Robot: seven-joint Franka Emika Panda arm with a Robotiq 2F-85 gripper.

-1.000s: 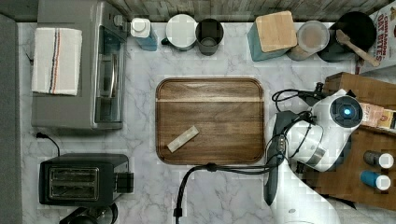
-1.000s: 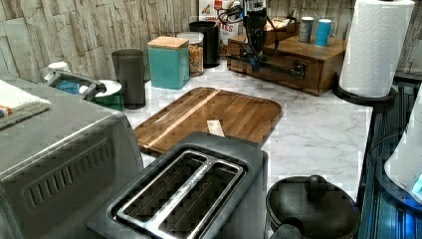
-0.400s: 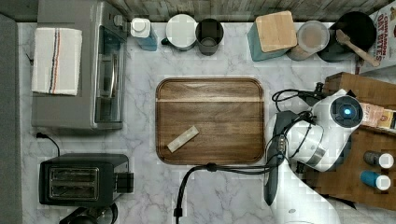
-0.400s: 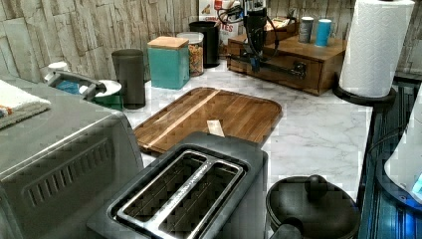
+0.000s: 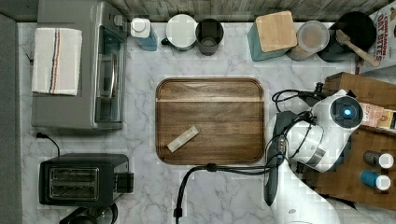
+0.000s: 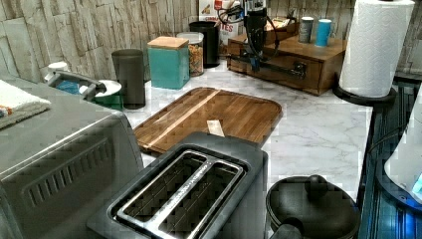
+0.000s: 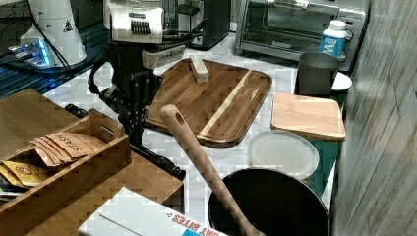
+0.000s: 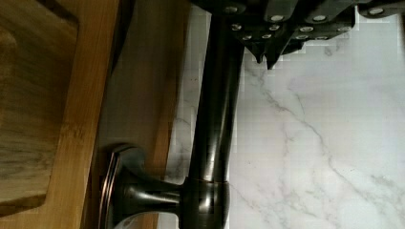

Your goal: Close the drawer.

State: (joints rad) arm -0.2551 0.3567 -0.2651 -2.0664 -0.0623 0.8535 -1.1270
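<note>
The drawer [image 6: 286, 74] is the front of the low wooden cabinet at the back of the left view, right of centre. Its face looks about level with the cabinet body. A dark metal bar handle [image 8: 215, 119] runs across that face [image 8: 138, 95]. My gripper [image 8: 267, 52] hangs straight down at the handle, fingers shut with nothing between them. Its tips sit on the counter side of the bar, right against it. In the left view the gripper [image 6: 255, 62] stands before the drawer's left half. The right view has the gripper [image 7: 135, 132] near the middle of the handle [image 7: 160, 162].
A dark wooden tray [image 5: 210, 119] holding a small pale block [image 5: 183, 138] lies mid-counter. A tea-bag box [image 7: 64, 157] and two small jars [image 5: 376, 170] sit on the cabinet. Canisters, a black pot with a wooden spoon [image 7: 206, 172], toaster, toaster oven and a paper-towel roll [image 6: 370, 47] surround.
</note>
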